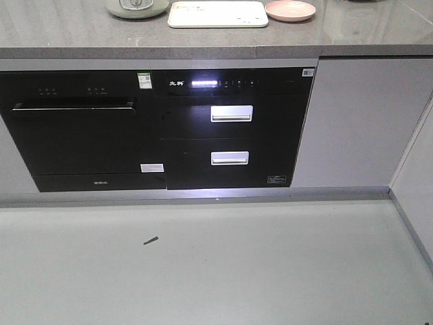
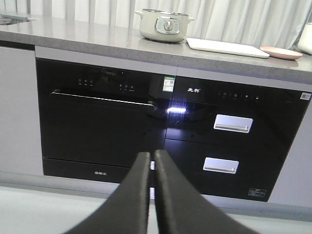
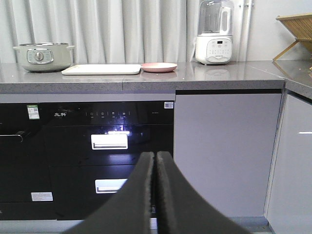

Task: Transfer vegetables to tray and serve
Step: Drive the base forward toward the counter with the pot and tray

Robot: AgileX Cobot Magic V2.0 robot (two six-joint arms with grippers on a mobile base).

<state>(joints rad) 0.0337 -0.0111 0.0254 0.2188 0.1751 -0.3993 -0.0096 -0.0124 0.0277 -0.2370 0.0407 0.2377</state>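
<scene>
Matte black two-finger left gripper (image 2: 151, 155): smooth wedge-shaped fingers (image 2: 134, 200), wide at base, narrowing to rounded tips. Matte black right gripper (image 3: 155, 155): same shape, finely grained inner finger edges.

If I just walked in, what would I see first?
Probably the shiny black appliances under the grey counter, with a white light glowing on one. On the counter sit a pale pot, a cream tray and a pink plate in a row. Up close, the left gripper and right gripper are both shut.
</scene>
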